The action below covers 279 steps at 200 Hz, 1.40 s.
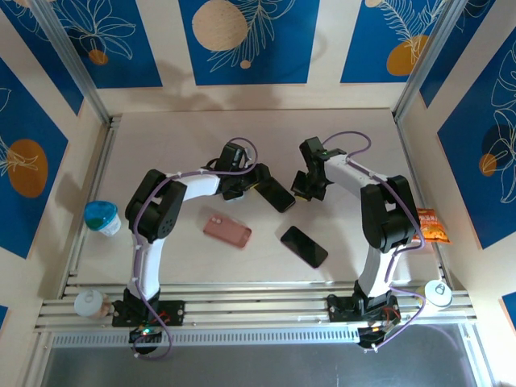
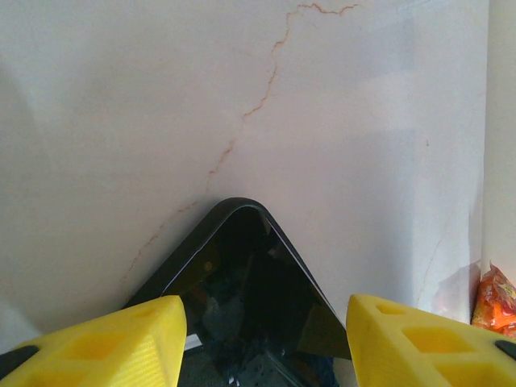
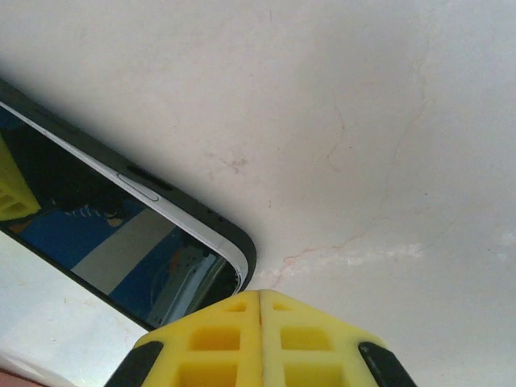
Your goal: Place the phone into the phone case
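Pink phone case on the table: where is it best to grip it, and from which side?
Probably across its two long edges near the middle, coming straight down from above. The pink phone case lies flat and slanted on the table, with bare surface along both long sides, so the jaws would turn to match that slant.

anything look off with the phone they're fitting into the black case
Possibly. In the right wrist view the phone shows a pale strip of its side above the rim of the black case, most visible near the corner. That corner looks not fully seated, though I can't be sure. Nothing looks spilled.
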{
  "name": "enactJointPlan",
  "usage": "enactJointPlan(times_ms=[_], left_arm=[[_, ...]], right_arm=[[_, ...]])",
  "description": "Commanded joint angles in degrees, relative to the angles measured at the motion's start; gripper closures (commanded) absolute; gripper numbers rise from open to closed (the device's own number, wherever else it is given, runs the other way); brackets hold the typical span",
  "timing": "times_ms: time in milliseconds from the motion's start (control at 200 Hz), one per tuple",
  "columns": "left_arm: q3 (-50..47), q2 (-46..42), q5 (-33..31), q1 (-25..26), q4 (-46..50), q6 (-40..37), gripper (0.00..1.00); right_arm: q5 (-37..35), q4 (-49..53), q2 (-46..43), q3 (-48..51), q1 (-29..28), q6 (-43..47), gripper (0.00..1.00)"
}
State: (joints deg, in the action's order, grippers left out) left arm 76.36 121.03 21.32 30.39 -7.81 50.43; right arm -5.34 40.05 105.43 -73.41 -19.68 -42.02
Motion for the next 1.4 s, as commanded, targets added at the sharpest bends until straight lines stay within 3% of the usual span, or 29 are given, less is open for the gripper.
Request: enactJointPlan(times_ms=[0,1070,1390], left_arm=[[-0.24,1.97,-2.52,-0.69,3.42,-1.65,0.43],[-1.39,2.11,-1.90,-0.78,1.87,-0.51,0.43],[-1.89,1.75,-1.90,-0.82,1.57,-0.45,0.43]], right_arm=[[2.68,0.96,0.23,-0.14,-0.28,0.69,1.00],[3.13,0.20,6.76,-2.97,-1.08,0.47,1.00],[2.03,1.31,3.97,-4.86,-1.13,0.80,1.00]])
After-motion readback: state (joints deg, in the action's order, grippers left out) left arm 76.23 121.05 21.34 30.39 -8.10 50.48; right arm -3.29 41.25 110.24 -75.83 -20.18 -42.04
